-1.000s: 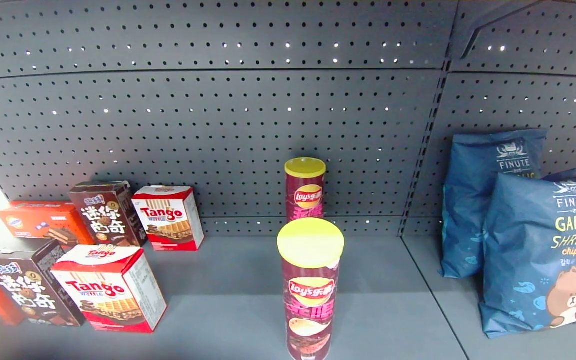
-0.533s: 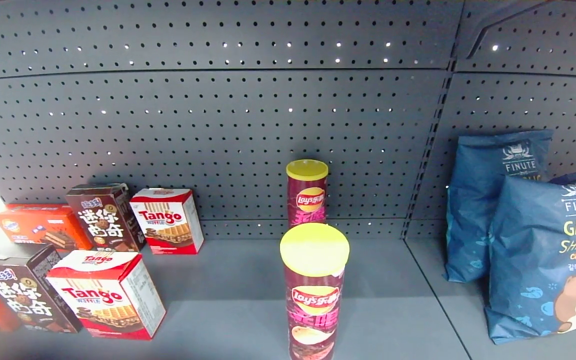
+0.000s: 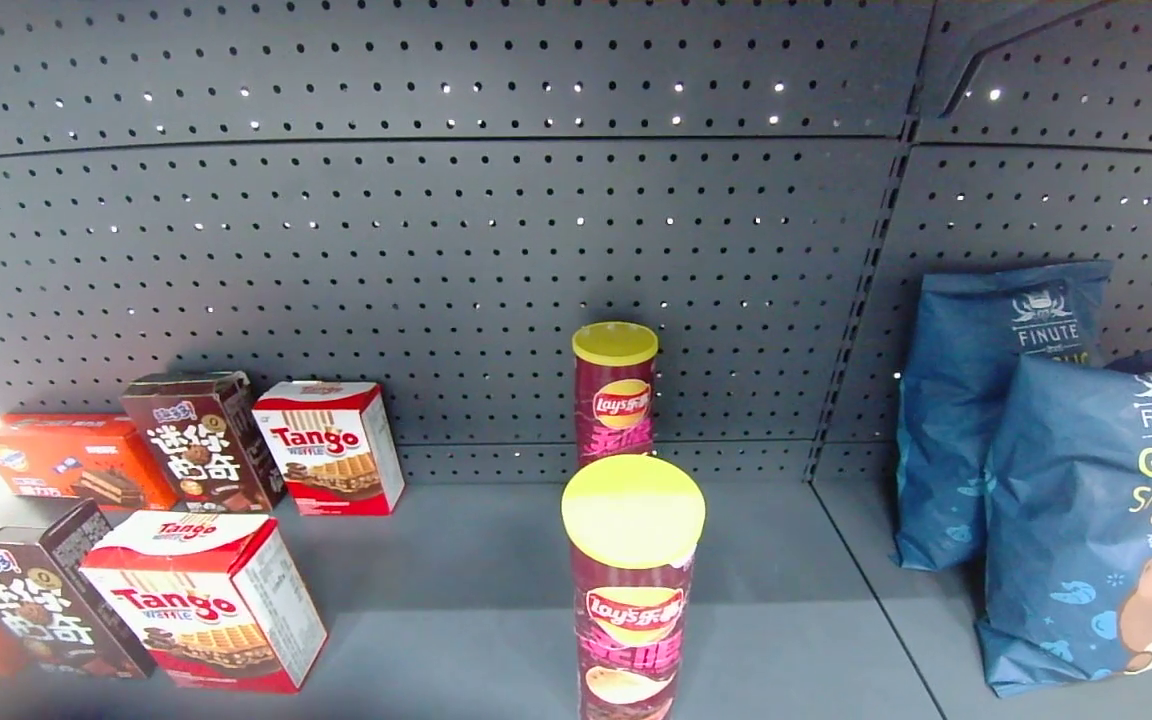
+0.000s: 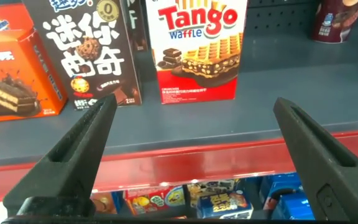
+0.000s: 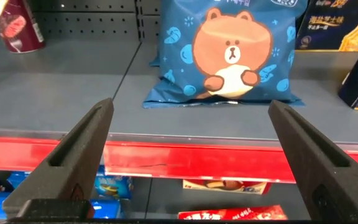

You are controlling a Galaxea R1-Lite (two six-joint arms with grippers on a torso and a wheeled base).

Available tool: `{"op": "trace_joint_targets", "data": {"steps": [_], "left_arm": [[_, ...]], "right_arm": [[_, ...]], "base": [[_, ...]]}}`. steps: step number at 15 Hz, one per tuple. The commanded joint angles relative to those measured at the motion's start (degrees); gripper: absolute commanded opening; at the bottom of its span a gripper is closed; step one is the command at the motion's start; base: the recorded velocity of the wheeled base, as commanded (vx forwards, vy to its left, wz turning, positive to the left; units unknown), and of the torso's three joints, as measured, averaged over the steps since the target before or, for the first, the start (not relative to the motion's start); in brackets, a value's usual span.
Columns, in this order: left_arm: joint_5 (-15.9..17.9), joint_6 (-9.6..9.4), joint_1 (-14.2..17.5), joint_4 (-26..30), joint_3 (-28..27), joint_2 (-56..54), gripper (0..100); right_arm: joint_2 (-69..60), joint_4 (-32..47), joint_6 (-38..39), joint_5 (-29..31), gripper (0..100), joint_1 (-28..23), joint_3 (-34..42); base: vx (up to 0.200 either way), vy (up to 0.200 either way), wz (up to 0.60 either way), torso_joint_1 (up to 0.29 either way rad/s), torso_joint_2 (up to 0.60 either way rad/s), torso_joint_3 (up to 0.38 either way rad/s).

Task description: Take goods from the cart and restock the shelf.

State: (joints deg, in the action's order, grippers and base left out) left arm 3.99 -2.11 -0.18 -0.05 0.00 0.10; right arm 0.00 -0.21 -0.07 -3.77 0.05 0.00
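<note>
Head view was shifted slightly; chip cans point(image 3: 633, 560) at frame centre unmoved. The left hand point(image 4: 194, 102) and right hand point(image 5: 191, 104) are held spread, empty; nothing restocked.

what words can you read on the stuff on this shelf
"Tango" and "Waffle": red and white box
"Lay's": chip can
"FINUTE", "GARL" (cut off), "chips": front blue bag
"FINUTE": rear blue bag
"迷你曲奇": dark brown box
Orange box: print too blurred to read.
Small print on all the packs: too small to read.
</note>
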Motion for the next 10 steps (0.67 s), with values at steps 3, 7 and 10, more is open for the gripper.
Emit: {"op": "trace_joint_targets", "data": {"steps": [3,7,10], "left_arm": [[0.0,0.09,0.0,0.0,0.0,-0.1,100],[0.1,-0.09,0.0,0.0,0.0,-0.1,100],[0.1,-0.09,0.0,0.0,0.0,-0.1,100]], "right_arm": [[0.0,-0.1,0.0,0.0,100,0.0,0.0],[0.0,-0.1,0.0,0.0,100,0.0,0.0],[0.0,-0.1,0.0,0.0,100,0.0,0.0]], "base": [[-0.067,0.0,0.0,0.001,0.0,-0.001],[-0.05,0.0,0.0,-0.008,0.0,0.002],[-0.067,0.0,0.0,0.002,0.0,0.001]]}}
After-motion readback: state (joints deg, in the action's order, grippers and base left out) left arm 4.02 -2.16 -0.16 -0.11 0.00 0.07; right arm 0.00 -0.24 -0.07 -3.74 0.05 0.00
